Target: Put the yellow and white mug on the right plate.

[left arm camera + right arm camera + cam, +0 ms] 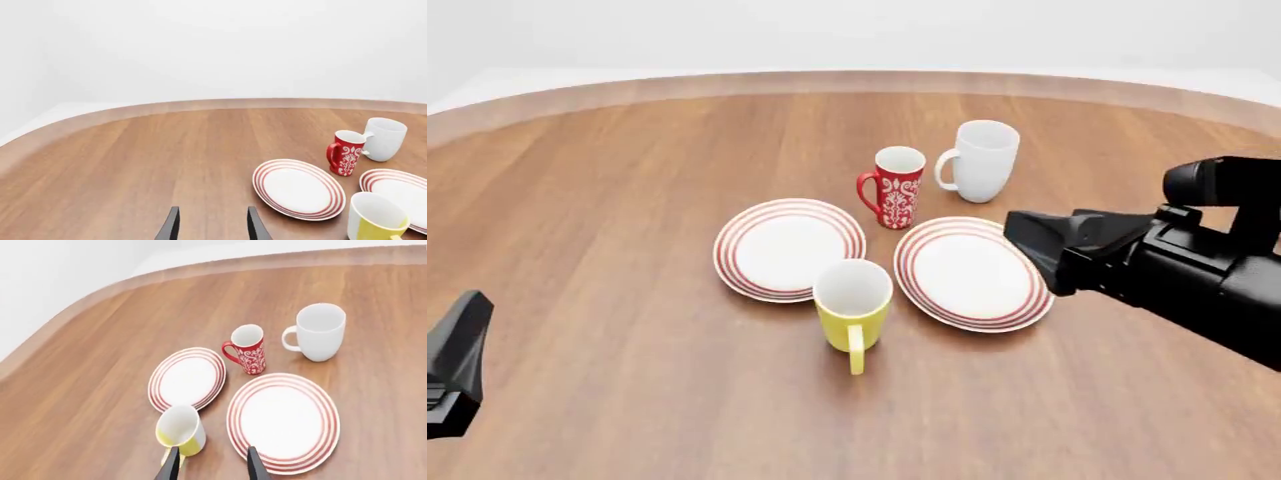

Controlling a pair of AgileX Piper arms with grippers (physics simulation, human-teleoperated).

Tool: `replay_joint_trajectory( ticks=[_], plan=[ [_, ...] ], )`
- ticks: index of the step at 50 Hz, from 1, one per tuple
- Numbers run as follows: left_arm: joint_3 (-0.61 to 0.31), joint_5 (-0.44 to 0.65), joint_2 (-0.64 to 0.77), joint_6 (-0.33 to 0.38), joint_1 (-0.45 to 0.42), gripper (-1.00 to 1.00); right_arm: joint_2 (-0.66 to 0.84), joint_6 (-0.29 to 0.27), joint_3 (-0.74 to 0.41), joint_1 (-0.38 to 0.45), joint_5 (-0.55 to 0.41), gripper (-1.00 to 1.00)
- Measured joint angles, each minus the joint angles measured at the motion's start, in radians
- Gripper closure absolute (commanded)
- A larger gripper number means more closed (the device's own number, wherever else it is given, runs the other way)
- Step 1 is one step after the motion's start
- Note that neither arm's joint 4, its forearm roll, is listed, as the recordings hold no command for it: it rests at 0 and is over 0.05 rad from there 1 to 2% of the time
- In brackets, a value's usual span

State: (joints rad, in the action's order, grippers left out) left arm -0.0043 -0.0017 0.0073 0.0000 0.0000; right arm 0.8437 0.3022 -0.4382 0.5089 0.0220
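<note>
The yellow and white mug [853, 300] stands upright on the table between the two plates, at their near edges, with its handle toward me. It also shows in the right wrist view [180, 430] and the left wrist view [373, 220]. The right plate [973, 272] lies just right of it and is bare; it also shows in the right wrist view [283, 415]. My right gripper [212, 467] is open and empty, raised over the near right side of that plate [1044, 243]. My left gripper [212, 227] is open and empty, far off at the near left [461, 350].
The smaller twin plate [789, 248] lies left of the yellow mug. A red patterned mug [896, 187] and a taller white mug [981, 160] stand behind the plates. The wooden table's curved edge [827, 82] runs along the back.
</note>
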Motion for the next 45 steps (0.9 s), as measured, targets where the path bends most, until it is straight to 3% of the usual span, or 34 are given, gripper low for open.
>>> replay_joint_trajectory(
  ticks=[26, 45],
  plan=[
    [0.000, 0.000, 0.000, 0.000, 0.000, -1.00, 0.310, 0.152, 0.025, 0.166, 0.257, -1.00],
    [0.000, 0.000, 0.000, 0.000, 0.000, -1.00, 0.484, 0.206, 0.022, 0.224, 0.412, -1.00]
  ],
)
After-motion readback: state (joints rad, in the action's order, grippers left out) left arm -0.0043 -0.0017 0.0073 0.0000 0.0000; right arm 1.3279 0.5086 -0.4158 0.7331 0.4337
